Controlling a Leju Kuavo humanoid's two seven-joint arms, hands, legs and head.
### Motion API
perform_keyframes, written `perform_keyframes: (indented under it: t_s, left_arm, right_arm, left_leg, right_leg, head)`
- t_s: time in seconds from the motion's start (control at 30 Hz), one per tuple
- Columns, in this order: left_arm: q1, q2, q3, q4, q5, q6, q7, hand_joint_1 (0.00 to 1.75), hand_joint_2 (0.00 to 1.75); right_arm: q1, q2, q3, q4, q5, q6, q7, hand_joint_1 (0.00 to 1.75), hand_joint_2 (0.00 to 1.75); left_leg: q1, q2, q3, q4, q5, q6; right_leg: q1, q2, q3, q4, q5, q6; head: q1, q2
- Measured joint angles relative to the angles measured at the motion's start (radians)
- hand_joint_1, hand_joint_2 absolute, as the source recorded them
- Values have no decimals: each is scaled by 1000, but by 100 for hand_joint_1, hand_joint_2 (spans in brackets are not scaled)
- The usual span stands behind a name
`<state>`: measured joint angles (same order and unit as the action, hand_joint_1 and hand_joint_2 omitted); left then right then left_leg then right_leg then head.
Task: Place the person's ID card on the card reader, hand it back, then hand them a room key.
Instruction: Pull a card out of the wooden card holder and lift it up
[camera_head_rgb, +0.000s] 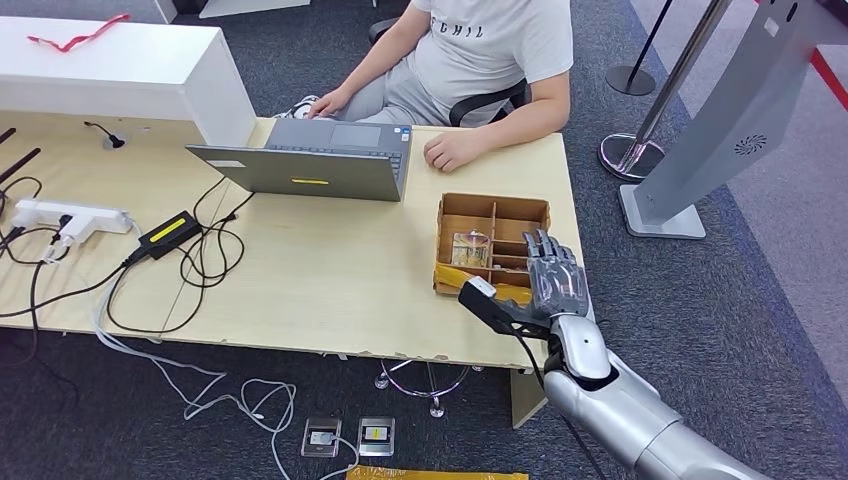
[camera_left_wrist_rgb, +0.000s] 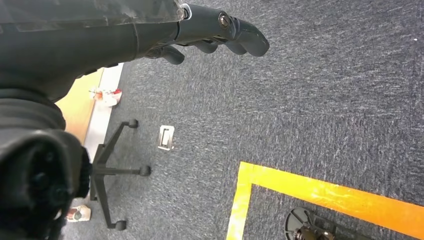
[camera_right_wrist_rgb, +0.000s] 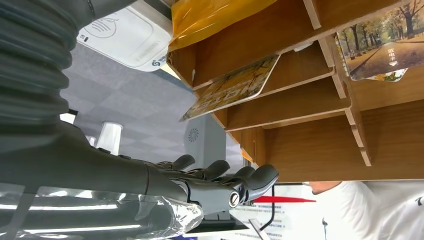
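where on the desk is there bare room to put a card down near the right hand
The widest bare patch of desk lies between the laptop, the black cables and the wooden divided box. A narrow strip runs between the box and the person's hand. It is crowded at the box's near edge, where the right hand hovers, and among the power strip and cables.

Compartment box (camera_head_rgb: 494, 213) on desk (camera_head_rgb: 330, 290), right of laptop (camera_head_rgb: 320, 160); person (camera_head_rgb: 480, 60) seated behind desk.
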<state>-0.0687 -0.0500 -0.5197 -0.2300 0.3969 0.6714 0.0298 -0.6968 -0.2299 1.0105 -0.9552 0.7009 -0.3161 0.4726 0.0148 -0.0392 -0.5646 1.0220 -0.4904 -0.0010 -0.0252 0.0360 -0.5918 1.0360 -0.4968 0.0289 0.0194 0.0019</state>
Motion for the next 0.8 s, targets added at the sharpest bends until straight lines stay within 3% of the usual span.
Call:
perform_keyframes:
  t_s: [0.07, 0.1, 0.13, 0.8]
  left_arm:
    - [0, 0, 0, 0, 0, 0, 0, 0, 0]
    - [0, 0, 0, 0, 0, 0, 0, 0, 0]
    - [0, 0, 0, 0, 0, 0, 0, 0, 0]
    - [0, 2, -29, 0, -1, -1, 9, 0, 0]
  right_arm:
    - [1, 1, -3, 8, 2, -4, -1, 147, 175]
    - [1, 1, -5, 12, 2, -6, -3, 168, 175]
    - [2, 1, -7, 16, 2, -9, -5, 175, 175]
    - [36, -4, -54, 45, -9, -37, -1, 175, 175]
  left_leg:
    - [0, 0, 0, 0, 0, 0]
    - [0, 0, 0, 0, 0, 0]
    - [0, 0, 0, 0, 0, 0]
    - [0, 1, 1, 0, 0, 0]
  right_leg:
    - [0, 0, 0, 0, 0, 0]
    - [0, 0, 0, 0, 0, 0]
    - [0, 0, 0, 0, 0, 0]
    - [0, 1, 0, 0, 0, 0]
  head:
    - [0, 0]
    - [0, 0]
    - [0, 0]
    - [0, 0]
